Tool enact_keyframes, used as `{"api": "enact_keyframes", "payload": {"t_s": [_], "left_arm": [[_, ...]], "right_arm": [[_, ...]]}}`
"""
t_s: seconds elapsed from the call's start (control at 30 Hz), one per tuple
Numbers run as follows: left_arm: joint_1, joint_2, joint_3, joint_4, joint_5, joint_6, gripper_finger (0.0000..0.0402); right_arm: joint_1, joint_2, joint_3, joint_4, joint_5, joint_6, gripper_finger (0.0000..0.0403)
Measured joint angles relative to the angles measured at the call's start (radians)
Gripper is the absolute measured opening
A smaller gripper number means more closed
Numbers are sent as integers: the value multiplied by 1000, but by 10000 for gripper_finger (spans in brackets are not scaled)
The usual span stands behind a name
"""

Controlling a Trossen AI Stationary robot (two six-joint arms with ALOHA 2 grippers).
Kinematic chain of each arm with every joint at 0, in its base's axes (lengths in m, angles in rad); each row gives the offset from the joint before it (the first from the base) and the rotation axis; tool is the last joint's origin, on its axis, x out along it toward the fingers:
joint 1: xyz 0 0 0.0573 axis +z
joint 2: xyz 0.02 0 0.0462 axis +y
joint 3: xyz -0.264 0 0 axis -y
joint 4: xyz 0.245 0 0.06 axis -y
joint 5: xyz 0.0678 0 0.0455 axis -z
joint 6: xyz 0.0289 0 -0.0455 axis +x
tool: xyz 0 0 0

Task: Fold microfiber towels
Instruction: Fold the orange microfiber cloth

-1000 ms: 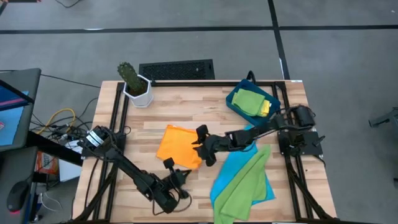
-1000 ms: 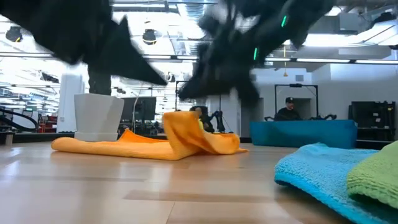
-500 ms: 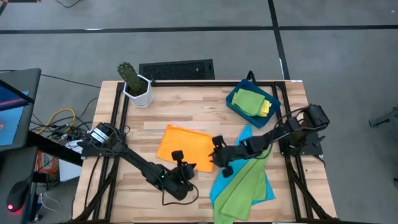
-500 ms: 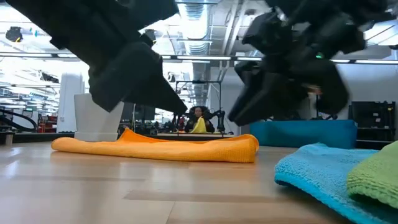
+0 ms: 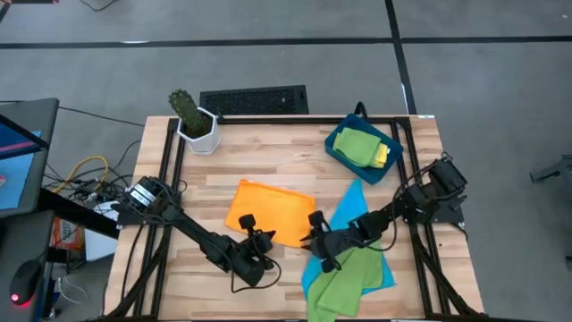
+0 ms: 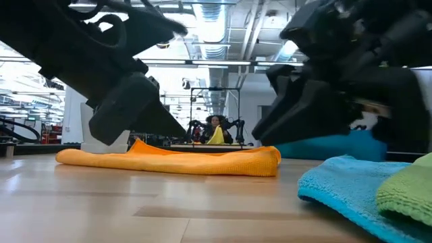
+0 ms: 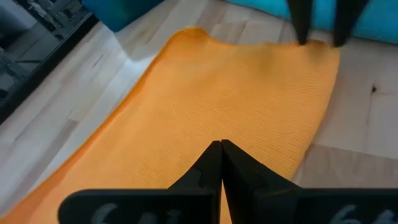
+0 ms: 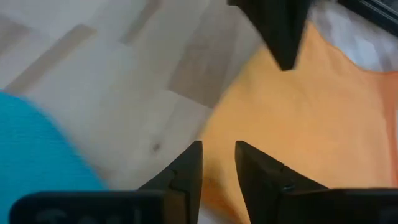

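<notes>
The orange towel (image 5: 268, 207) lies spread flat on the wooden table, seen edge-on in the low view (image 6: 169, 160). My left gripper (image 5: 261, 238) is shut and hovers over the towel's near edge, its tips above the cloth (image 7: 221, 144). My right gripper (image 5: 313, 240) is slightly open, nothing between its fingers (image 8: 217, 146), just above the towel's near right corner (image 8: 214, 186). To the right a blue towel (image 5: 353, 210) lies on the table with a lime green towel (image 5: 344, 277) lying across it.
A dark-blue tray (image 5: 335, 152) at the far right holds a folded green towel (image 5: 357, 143) and a yellow one (image 5: 382, 156). A potted cactus (image 5: 195, 121) stands at the far left. Bare wood (image 5: 268, 165) lies beyond the orange towel.
The orange towel's right part, bunched up in a raised fold a second ago, now lies spread flat. My right gripper has gone from over the towel's middle toward the table's near edge and down, rolling as it went. My left gripper has moved a little toward the towel.
</notes>
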Motion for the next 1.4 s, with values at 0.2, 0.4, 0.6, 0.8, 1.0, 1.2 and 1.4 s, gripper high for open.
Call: {"api": "enact_keyframes", "payload": {"t_s": [0.2, 0.4, 0.6, 0.8, 1.0, 1.2, 1.4], "left_arm": [[1, 0, -27, 56, -14, -1, 0], [1, 0, -28, 67, -32, -1, 0], [2, 0, -28, 97, -34, -11, 0], [2, 0, -28, 123, -29, -4, 0], [2, 0, -28, 119, -28, 2, 0], [1, 0, -28, 121, -28, -12, 0], [-15, 0, -28, 171, -14, -31, 0]], "right_arm": [[-13, 84, 4, 12, -50, 80, 107], [-1, 92, 5, 31, -22, 70, 107], [28, -48, 3, -5, 53, -1, 108], [70, -14, 3, 24, 24, 34, 121], [80, 71, 2, 84, 54, 83, 145], [63, 136, 3, 98, 63, 156, 157], [76, 142, 5, 99, 88, 185, 120]]}}
